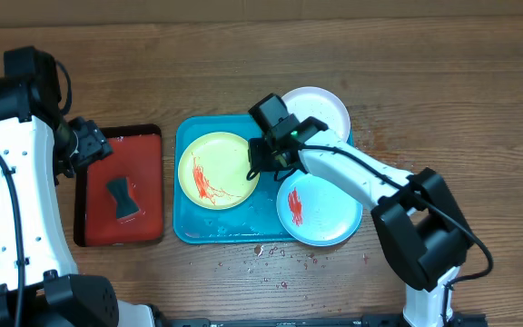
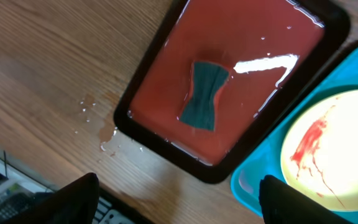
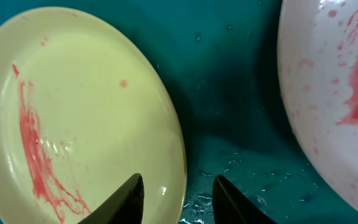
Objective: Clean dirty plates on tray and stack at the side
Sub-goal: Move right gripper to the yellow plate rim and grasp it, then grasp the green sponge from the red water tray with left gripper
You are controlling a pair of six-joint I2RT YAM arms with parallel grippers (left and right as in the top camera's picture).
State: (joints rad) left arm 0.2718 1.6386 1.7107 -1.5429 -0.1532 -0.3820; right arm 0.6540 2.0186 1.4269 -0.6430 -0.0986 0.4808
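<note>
Turquoise plastic tray (image 1: 189, 232) serves as the reference for all positions below.

Plates: the yellow-green plate (image 1: 216, 170) lies flat inside the tray, left half, with red sauce streaks across its face. The light-blue plate (image 1: 320, 211) sits at the tray's front right corner and overhangs the rim, also smeared. The white plate (image 1: 320, 107) lies at the tray's rear right corner, largely outside it; no smear is discernible there in the overhead view. None is stacked at the side yet.

Right gripper (image 3: 178, 186): over the tray's centre, lowered to the yellow-green plate's right edge. One finger is over the plate face, the other over the wet tray floor, so the rim runs between them. The jaws stand apart with daylight either side of the rim; no pinch is evident. Judgement: this straddle is set to clamp the rim and lift or steady the plate for wiping.

Left gripper (image 2: 179, 186): left of the tray, above the red tray (image 1: 143, 182), fingers wide apart and empty. The dark sponge (image 2: 202, 94) lies in the red tray's shallow liquid, untouched. Judgement: the arm is positioned to collect it.

Sauce specks (image 1: 271, 250) mark the table just in front of the tray.
</note>
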